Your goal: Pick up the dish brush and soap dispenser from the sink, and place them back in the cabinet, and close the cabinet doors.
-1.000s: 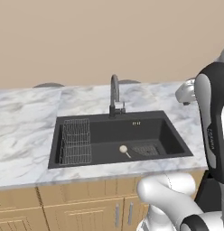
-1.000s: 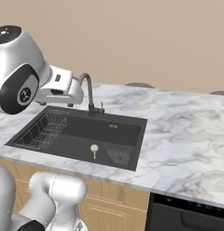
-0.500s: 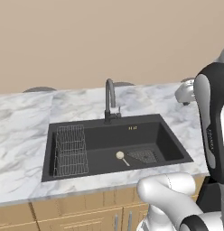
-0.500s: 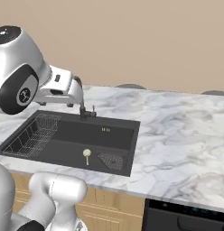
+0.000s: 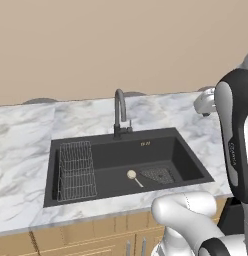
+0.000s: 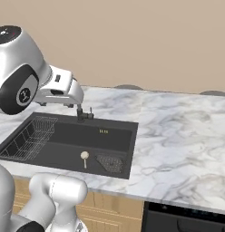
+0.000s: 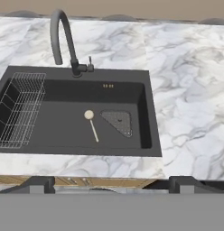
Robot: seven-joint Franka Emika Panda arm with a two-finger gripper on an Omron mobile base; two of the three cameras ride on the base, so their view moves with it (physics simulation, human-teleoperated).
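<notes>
On the floor of the black rectangular sink basin (image 7: 145, 113), one small cream round-headed dish brush (image 7: 91, 122) is lying flat, thin pale handle pointing toward the front wall. Just beside it one grey triangular mesh strainer (image 7: 118, 122) is sitting, apart from the brush. One wire grid rack (image 7: 16, 108) is occupying the basin's left end. One dark grey gooseneck faucet (image 7: 59, 36) is rising behind. White-grey marbled countertop (image 7: 190, 90) is surrounding everything. Nothing is blocking the brush. The gripper (image 7: 111, 185) is hovering well above, fingers spread wide, gripping nothing.
</notes>
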